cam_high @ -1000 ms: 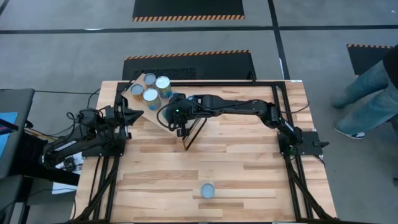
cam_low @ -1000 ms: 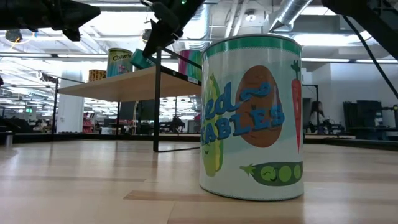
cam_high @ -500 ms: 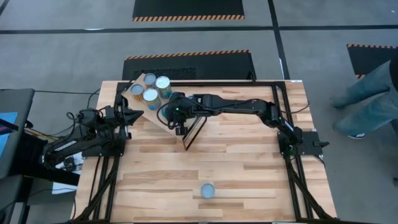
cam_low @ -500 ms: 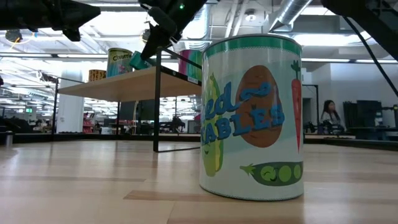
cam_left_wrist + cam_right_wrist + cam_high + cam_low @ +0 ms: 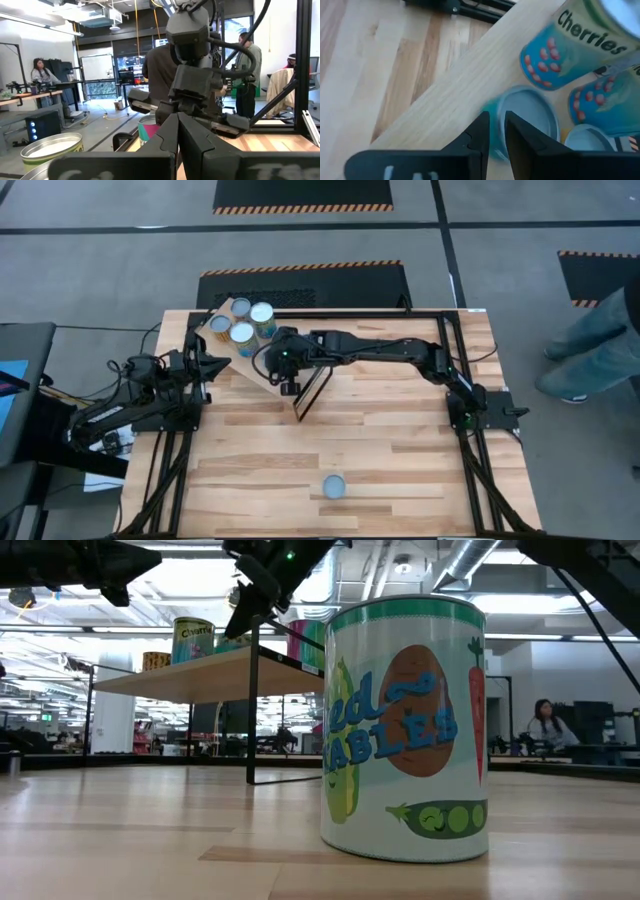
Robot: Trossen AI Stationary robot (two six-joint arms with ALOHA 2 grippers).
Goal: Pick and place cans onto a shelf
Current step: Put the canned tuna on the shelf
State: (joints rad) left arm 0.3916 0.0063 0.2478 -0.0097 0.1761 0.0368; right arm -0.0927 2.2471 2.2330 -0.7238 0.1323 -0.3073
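The light wood shelf [image 5: 228,308] stands at the table's far left, its dark-framed end toward the middle. Several cans [image 5: 242,334] stand on it, among them blue Cherries cans [image 5: 575,50]. My right gripper [image 5: 288,385] is slightly open over the shelf, right beside a teal can with a silvery top [image 5: 530,112] that stands upright on the board [image 5: 465,90]. Another can [image 5: 334,486] stands alone near the table's near edge and shows large in the low view [image 5: 405,730]. My left gripper [image 5: 222,362] waits shut at the table's left, beside the shelf. My right gripper's slightly open fingertips [image 5: 485,122] stand at the near side of the teal can [image 5: 492,135], slanting down from above. I cannot tell whether they touch it. The can rests upright on the shelf board.
A black frame [image 5: 450,360] runs round the table's edges. The right arm [image 5: 390,350] reaches across the far half of the table. A person's legs [image 5: 600,340] show on the floor off the table's right side. Bare tabletop lies between the shelf and the lone can.
My right gripper has gone a little toward the table's far left, over the shelf. In the low view the teal can beside its fingers has gone from the shelf's near corner farther onto the board, and it is now mostly hidden.
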